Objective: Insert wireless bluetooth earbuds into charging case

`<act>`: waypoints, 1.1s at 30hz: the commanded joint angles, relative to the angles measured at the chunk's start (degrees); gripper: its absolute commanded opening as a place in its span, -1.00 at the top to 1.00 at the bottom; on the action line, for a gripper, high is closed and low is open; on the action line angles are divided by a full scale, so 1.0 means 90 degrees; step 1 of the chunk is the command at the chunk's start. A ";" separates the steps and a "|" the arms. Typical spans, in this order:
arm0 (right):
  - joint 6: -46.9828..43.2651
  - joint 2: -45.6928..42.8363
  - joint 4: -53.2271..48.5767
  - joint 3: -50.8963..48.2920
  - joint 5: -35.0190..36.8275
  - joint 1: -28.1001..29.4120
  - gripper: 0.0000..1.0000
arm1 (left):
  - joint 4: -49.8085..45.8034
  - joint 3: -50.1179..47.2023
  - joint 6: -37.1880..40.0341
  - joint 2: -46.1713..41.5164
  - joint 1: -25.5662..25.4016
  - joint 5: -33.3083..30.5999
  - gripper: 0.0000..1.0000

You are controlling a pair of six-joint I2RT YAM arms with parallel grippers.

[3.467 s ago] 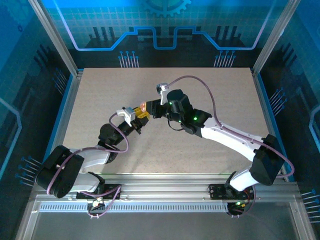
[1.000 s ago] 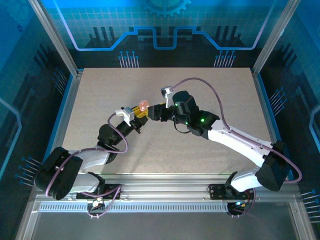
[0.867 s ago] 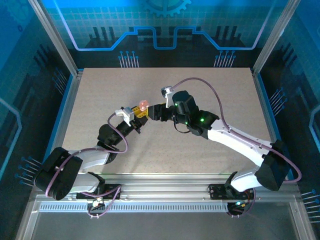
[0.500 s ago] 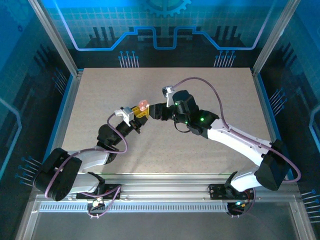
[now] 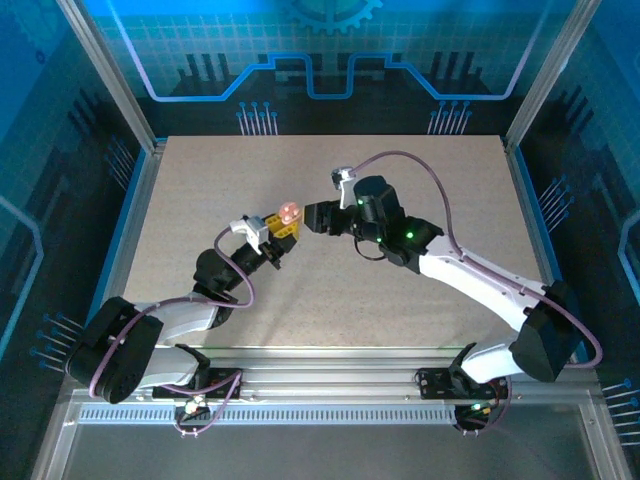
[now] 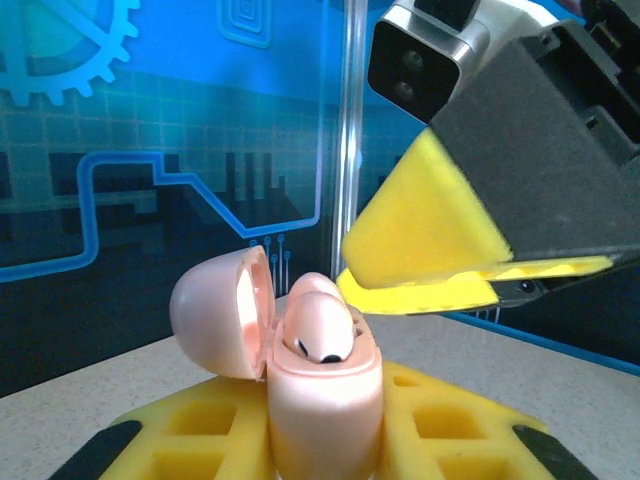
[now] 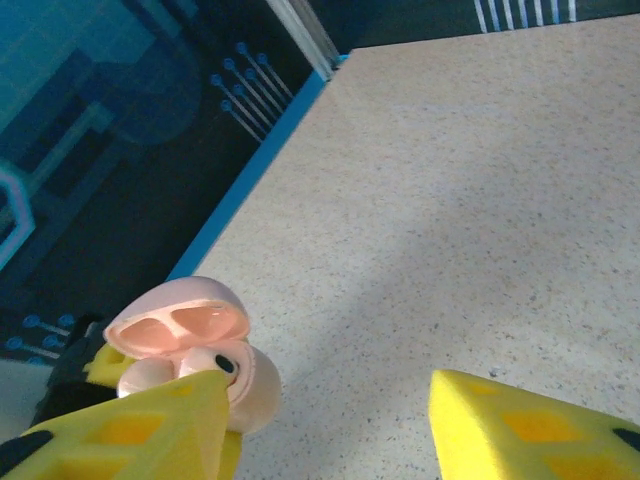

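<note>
Clearly, from above, both arms meet over the middle of the desk (image 5: 200, 180). The left hand (image 5: 283, 228) is clamped on the pink case (image 5: 290, 211) and holds it clear of the desk, which we read as presenting it so the other arm can work at it. The right hand (image 5: 312, 217) sits just beside the case, pointing at it, and nothing shows between its fingertips.

Next, in the left wrist view, the case stands upright between this hand's yellow pads (image 6: 395, 378), gripped low on its body so the top stays free. The lid (image 6: 222, 325) is swung back to the left, leaving the mouth exposed. A pink bud (image 6: 322, 338) with a dark spot sits in the mouth, and a second rounded pink shape rises just behind it. We take that for the other bud but cannot be sure. Whether either is fully seated we cannot tell. The right hand hangs above and to the right, close to the case but apart from it.

Finally, in the right wrist view, the right hand's fingers (image 7: 140, 425) stand well apart and empty. The open case peeks out behind the left one. We judge this hand is placed to press a bud home or shut the lid.
</note>
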 commanded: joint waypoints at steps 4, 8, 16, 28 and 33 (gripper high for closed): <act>-0.0208 -0.0527 0.0751 -0.0287 -0.2073 -0.0737 -0.23 | 0.0111 0.0166 -0.0030 -0.0172 -0.0016 0.0938 0.49; -0.0189 -0.0437 0.0603 -0.0047 -0.2962 -0.0961 -0.30 | 0.0115 0.0252 -0.0204 -0.0172 -0.0013 0.1262 0.49; -0.0117 0.0102 0.0354 0.0394 -0.3744 -0.0995 -0.34 | 0.0144 0.0360 -0.0425 -0.0193 -0.0013 0.1555 0.49; -0.0261 0.0578 0.0254 0.0812 -0.4442 -0.0758 -0.17 | 0.0300 0.0468 -0.0699 -0.0017 -0.0014 0.1698 0.48; -0.0325 0.0472 0.0283 0.0771 -0.4656 -0.0764 -0.01 | 0.0084 0.0509 -0.0676 -0.0012 -0.0012 0.1606 0.48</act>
